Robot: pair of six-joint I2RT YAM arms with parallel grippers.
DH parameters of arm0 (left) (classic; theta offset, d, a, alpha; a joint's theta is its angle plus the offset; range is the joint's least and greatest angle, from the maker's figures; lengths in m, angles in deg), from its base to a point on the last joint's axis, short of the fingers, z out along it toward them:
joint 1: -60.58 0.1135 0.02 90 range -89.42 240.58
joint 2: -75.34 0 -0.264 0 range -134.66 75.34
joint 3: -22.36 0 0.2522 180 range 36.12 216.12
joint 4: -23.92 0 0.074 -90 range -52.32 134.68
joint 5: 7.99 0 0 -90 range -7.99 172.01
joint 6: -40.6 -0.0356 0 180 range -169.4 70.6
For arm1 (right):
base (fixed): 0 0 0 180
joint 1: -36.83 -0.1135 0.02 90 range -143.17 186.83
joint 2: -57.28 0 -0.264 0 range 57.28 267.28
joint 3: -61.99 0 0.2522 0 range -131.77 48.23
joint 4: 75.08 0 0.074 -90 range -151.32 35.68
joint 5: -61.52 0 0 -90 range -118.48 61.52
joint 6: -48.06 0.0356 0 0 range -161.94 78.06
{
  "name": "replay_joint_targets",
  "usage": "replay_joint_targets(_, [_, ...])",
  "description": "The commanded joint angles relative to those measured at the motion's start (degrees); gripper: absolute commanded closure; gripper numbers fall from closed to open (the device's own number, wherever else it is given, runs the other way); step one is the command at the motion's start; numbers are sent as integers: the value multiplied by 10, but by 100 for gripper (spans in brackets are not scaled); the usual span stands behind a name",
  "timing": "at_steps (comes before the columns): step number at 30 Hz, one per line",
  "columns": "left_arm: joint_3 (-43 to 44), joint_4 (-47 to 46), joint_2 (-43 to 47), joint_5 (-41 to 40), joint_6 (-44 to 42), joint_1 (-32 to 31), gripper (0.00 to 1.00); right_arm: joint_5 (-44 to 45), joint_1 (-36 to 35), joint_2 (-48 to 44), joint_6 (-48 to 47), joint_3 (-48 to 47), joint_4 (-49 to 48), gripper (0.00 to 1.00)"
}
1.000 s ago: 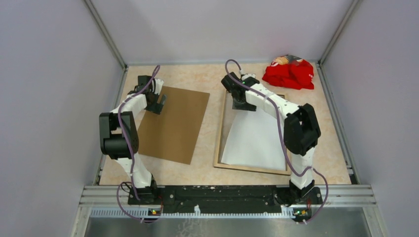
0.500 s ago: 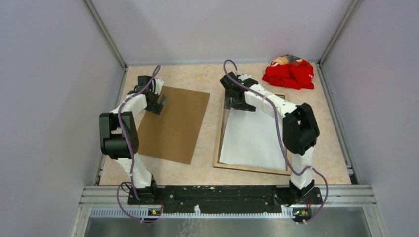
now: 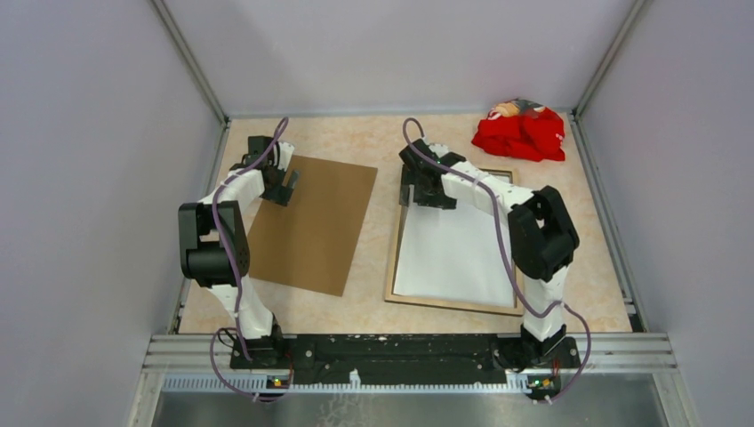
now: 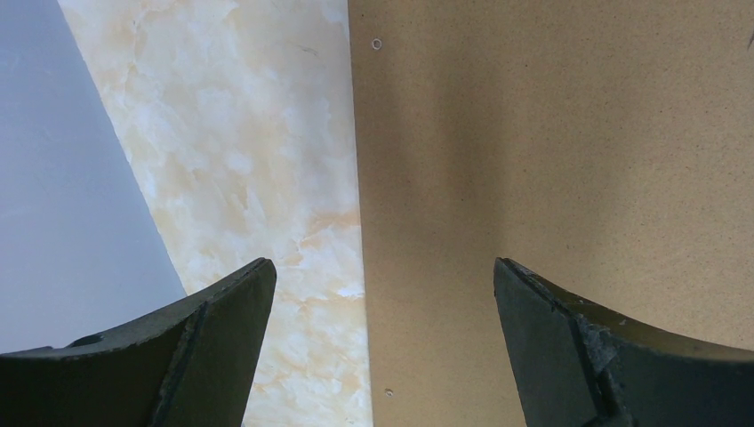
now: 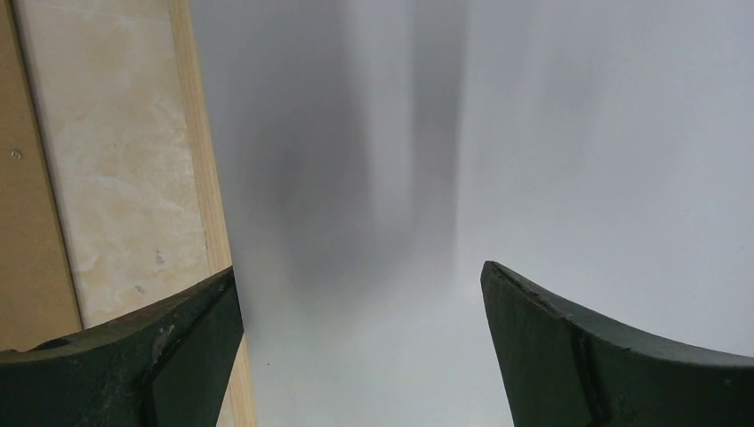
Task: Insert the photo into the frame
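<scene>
The photo (image 3: pixel 455 253) lies white back up inside the frame (image 3: pixel 392 267), which lies with its tan wood back up on the right half of the table. My right gripper (image 3: pixel 425 191) is open over the photo's far left corner. In the right wrist view the white sheet (image 5: pixel 533 160) fills the space between the spread fingers and the frame's tan left rail (image 5: pixel 203 169) runs beside it. My left gripper (image 3: pixel 286 182) is open and empty over the far left edge of the brown backing board (image 3: pixel 313 222).
A crumpled red cloth (image 3: pixel 520 132) lies at the far right corner. Grey walls close in the table on three sides. In the left wrist view the board's edge (image 4: pixel 360 222) runs between the fingers, marble tabletop (image 4: pixel 258 160) to its left.
My right gripper has moved left and down toward the photo's far left corner. The photo's far edge has dropped flatter into the frame. The left arm has not moved.
</scene>
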Motion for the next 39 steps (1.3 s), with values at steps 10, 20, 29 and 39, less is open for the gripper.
replay_joint_targets(10, [0,-13,12,-6,-2,-1,1,-97,46,-90,-4,86,-127,1])
replay_joint_targets(20, [3,-7,11,-1,-4,-1,1,-170,64,-112,-6,137,-193,1])
replay_joint_targets(29, [5,-2,10,4,-5,-1,1,-221,87,-133,-4,174,-232,1])
replay_joint_targets(39, [8,1,9,9,-5,-1,1,-214,54,-142,5,184,-234,4])
